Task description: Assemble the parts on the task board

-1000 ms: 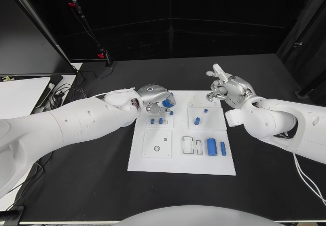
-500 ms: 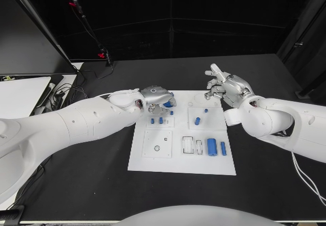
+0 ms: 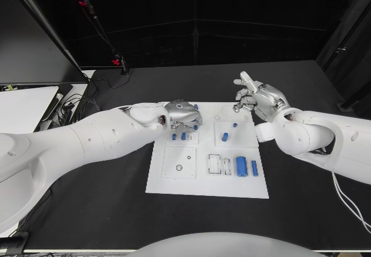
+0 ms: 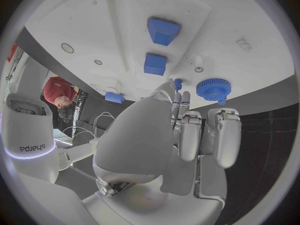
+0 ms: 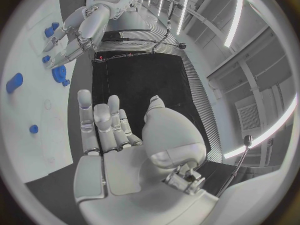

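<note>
The white task board (image 3: pixel 232 184) lies mid-table. My left hand (image 3: pixel 183 113) hovers low over its far left corner, fingers bent toward the thumb and holding nothing. Its fingertips (image 4: pixel 181 97) reach close to a small blue peg (image 4: pixel 178 83). A blue gear (image 4: pixel 214 89) lies just beyond them at the board's edge (image 3: pixel 195 106). Two blue blocks (image 3: pixel 178 136) sit near that hand. My right hand (image 3: pixel 259 99) is raised over the far right corner, fingers spread, empty. A blue cylinder (image 3: pixel 240 166) and a thin blue rod (image 3: pixel 253 168) lie in the near right part.
A short blue piece (image 3: pixel 224 137) and a small peg (image 3: pixel 234 126) stand in the right middle of the board. Cables (image 3: pixel 108 83) and a white side table (image 3: pixel 23 107) lie far left. Bare black table (image 3: pixel 101 214) surrounds the board.
My left hand has shifted right and slightly toward me over the board's far left corner, covering more of the blue gear. My right hand has barely moved.
</note>
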`<state>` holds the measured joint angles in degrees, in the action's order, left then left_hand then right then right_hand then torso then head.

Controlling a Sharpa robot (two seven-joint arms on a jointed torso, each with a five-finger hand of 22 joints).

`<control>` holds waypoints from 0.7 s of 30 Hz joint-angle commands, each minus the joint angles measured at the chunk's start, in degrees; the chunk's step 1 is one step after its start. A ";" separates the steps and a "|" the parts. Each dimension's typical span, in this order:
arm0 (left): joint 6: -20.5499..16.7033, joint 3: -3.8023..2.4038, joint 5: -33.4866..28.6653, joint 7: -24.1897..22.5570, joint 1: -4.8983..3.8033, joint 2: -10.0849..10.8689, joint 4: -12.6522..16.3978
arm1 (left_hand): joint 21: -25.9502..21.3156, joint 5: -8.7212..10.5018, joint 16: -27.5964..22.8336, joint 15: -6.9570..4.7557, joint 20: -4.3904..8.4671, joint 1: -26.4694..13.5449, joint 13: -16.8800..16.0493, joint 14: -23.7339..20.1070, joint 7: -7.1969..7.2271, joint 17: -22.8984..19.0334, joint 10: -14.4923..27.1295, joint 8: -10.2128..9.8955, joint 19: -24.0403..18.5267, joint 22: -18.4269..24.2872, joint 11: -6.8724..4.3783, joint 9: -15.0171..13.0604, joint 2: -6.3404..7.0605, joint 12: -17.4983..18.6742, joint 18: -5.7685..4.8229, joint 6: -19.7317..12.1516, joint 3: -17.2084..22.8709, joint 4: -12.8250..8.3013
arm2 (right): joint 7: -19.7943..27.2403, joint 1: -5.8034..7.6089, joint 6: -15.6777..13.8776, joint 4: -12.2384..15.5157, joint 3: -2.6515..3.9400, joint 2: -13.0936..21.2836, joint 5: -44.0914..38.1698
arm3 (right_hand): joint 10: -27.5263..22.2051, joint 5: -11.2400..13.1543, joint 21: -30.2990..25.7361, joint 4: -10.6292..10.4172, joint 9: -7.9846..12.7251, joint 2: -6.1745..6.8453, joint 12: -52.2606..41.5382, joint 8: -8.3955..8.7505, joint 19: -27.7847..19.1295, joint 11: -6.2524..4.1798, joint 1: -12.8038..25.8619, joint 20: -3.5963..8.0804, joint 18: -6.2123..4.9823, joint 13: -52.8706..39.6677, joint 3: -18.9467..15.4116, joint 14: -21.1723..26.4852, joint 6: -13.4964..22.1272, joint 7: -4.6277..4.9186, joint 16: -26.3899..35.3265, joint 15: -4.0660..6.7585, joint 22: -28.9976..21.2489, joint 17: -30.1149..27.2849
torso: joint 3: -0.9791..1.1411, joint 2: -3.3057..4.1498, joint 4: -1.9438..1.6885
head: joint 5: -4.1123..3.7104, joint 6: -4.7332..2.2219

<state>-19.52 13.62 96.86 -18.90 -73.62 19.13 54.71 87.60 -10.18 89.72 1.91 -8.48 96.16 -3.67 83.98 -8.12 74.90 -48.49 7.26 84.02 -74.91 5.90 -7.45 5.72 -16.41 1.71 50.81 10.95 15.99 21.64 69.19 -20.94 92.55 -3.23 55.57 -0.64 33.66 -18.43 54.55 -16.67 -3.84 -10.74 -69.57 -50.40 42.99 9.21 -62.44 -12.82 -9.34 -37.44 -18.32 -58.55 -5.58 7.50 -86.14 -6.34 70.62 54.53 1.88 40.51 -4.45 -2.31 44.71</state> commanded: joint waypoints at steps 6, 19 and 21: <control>-0.78 -0.05 5.40 -0.40 0.04 -0.73 -0.73 | 0.50 0.20 -0.13 -0.72 0.56 1.26 0.06 4.89 0.06 12.68 -0.61 -0.10 3.50 -14.19 -0.30 0.30 -0.19 0.12 -1.03 0.90 1.55 0.02 | 0.37 0.11 0.37 0.06 0.04 -0.02 -0.24 | -0.22 -0.18 -0.31 -0.02 0.08 -0.32 0.28 -0.25 -0.49 0.00 -0.30 0.03 -1.14 0.09 -0.33 0.41 0.31 6.01 0.22 -0.06 -0.08 -0.15 | 0.03 0.02 -0.05 | -0.29 0.09; 0.03 -0.06 7.44 0.75 0.13 -1.95 -1.95 | 0.87 0.21 -0.05 -1.03 0.83 2.45 0.09 5.16 0.35 13.17 -1.32 -0.29 4.01 -14.37 -0.59 0.64 -0.80 0.54 -1.16 1.67 4.17 0.21 | 0.34 0.11 0.50 0.03 0.03 -0.07 -0.20 | -0.21 -0.19 -0.34 -0.02 0.08 -0.32 0.31 -0.25 -0.54 0.01 -0.30 0.02 -1.14 0.19 -0.34 0.54 0.31 6.02 0.29 -0.07 -0.12 -0.30 | 0.02 0.00 0.01 | -0.01 0.13; 0.18 -0.06 7.47 0.82 0.13 -1.99 -2.02 | 0.87 0.25 -0.05 -1.03 0.84 2.47 0.09 5.17 0.38 13.19 -1.49 -0.23 4.02 -14.37 -0.62 0.64 -0.79 0.56 -1.16 1.90 4.40 0.24 | 0.33 0.11 0.50 0.01 0.03 -0.06 -0.19 | -0.21 -0.19 -0.34 -0.02 0.08 -0.32 0.31 -0.25 -0.54 0.01 -0.30 0.02 -1.14 0.19 -0.34 0.54 0.31 6.02 0.29 -0.07 -0.12 -0.30 | 0.01 -0.01 -0.01 | -0.06 0.20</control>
<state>-19.62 13.61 103.08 -18.63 -73.40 17.22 52.76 88.27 -10.19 89.72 1.08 -8.07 98.03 -3.60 83.98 -7.76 74.90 -49.55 7.26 84.02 -74.91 5.31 -6.87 5.01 -16.14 1.72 52.40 15.03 16.15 21.60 69.19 -20.89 92.51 -3.23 55.55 -0.67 33.67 -18.43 54.55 -16.67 -3.85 -10.74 -69.57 -50.39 42.99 9.21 -62.43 -12.82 -9.33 -37.30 -18.32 -58.35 -5.58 7.50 -86.14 -6.54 70.55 54.29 1.88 40.53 -4.45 -2.30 44.87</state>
